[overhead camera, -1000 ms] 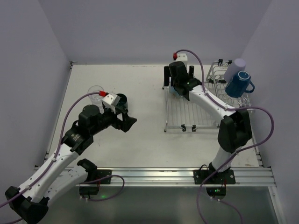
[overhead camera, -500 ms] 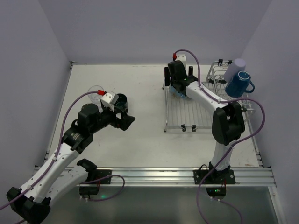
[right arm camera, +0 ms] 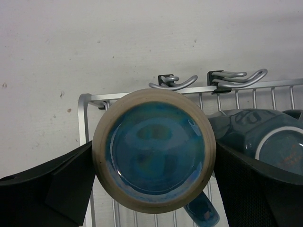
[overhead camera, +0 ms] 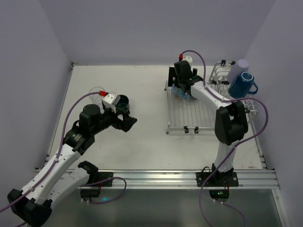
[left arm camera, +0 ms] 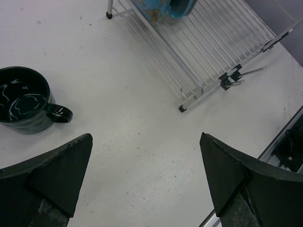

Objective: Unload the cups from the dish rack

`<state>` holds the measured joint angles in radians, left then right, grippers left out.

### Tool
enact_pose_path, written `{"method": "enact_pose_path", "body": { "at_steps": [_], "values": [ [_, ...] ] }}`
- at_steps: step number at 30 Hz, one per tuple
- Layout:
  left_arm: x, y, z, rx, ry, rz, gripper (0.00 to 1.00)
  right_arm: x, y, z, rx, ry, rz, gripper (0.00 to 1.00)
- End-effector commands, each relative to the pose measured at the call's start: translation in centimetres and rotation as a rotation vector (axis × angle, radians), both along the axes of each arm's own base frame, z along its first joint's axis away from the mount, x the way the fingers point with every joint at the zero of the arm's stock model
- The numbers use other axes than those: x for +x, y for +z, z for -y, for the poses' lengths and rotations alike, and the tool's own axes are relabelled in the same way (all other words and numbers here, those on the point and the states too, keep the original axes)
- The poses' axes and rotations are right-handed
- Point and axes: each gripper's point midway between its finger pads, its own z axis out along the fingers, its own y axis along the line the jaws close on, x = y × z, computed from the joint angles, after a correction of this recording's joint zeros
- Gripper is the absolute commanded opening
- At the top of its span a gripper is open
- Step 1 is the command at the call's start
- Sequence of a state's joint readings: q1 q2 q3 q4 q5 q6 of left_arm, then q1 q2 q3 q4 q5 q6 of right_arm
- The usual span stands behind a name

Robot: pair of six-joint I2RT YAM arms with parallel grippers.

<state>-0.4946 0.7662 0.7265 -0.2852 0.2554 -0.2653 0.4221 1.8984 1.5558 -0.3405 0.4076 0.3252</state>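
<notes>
The silver wire dish rack lies right of centre. My right gripper is over its far left corner, open, with its fingers close on either side of the upside-down light blue mug. A dark teal mug lies in the rack beside it. The lavender tumbler and dark blue mug sit on the basket section. Another dark teal mug and the clear glass stand on the table. My left gripper is open and empty above the table, with that teal mug to its left.
The rack's near left corner foot and black clips lie ahead of my left gripper. Grey walls close in the table on three sides. A metal rail runs along the near edge.
My right gripper has come down, shifted slightly to the right and turned over the light blue mug. My left arm has hardly moved.
</notes>
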Motion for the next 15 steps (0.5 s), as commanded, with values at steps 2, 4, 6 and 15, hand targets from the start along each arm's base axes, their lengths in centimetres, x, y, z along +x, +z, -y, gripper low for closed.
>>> {"method": "enact_pose_path", "body": {
  "at_steps": [2, 4, 6, 15],
  "values": [
    [0.4, 0.8, -0.1, -0.001, -0.005, 0.040, 1.00, 1.7, 1.2, -0.6, 0.052, 0.002, 0.049, 0.99],
    [0.4, 0.7, 0.0, -0.003, -0.005, 0.035, 1.00, 1.6, 1.3, -0.8, 0.059, 0.007, 0.049, 0.97],
    [0.4, 0.7, 0.1, -0.010, -0.010, 0.029, 1.00, 1.5, 1.4, -0.6, 0.065, 0.000, 0.059, 0.87],
    [-0.3, 2.3, 2.1, -0.130, -0.082, 0.006, 0.99, -0.4, 8.2, 0.6, 0.118, 0.014, 0.298, 0.38]
  ]
}}
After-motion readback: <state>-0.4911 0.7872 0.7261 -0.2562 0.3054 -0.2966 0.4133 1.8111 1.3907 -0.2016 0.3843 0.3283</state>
